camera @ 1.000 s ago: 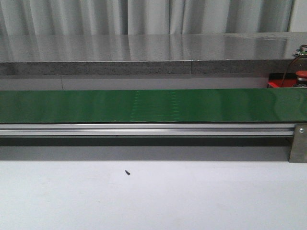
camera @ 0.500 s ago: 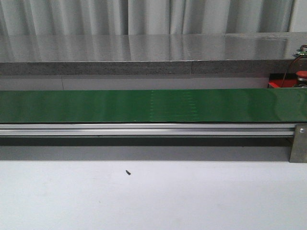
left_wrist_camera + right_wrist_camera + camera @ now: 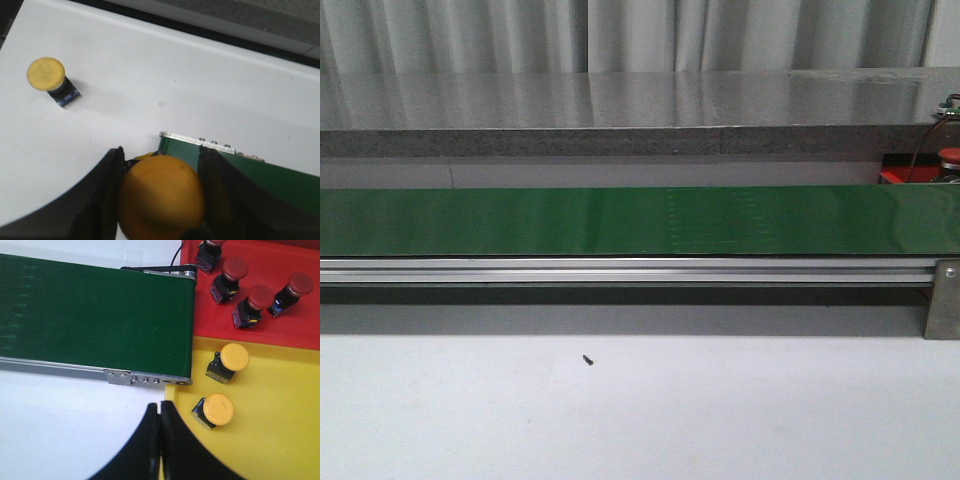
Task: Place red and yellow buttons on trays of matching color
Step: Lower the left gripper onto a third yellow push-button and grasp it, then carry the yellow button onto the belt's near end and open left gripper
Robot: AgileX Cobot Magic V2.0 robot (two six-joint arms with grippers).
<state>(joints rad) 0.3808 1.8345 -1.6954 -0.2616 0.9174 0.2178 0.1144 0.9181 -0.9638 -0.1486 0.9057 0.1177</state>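
The left gripper [image 3: 162, 200] pinches a yellow button [image 3: 161, 196] between its dark fingers [image 3: 102, 192], just beside the end of the green belt [image 3: 260, 177]; a second yellow button [image 3: 49, 79] stands on the white table [image 3: 150, 75], well apart from the held one. The right gripper [image 3: 160, 440] has its fingers pressed together with nothing between them, hovering at the near edge of the yellow tray [image 3: 280, 440]. Two yellow buttons [image 3: 227, 361] lie in that tray, near the belt's end. Beside it, the red tray [image 3: 260, 332] holds four red buttons [image 3: 252, 305], the farthest partly cut off by the frame. In the front view the belt [image 3: 620, 220] runs bare across the scene, and at its far right end a red sliver [image 3: 892, 176], probably the red tray, shows with one red cap [image 3: 949, 154] above it.
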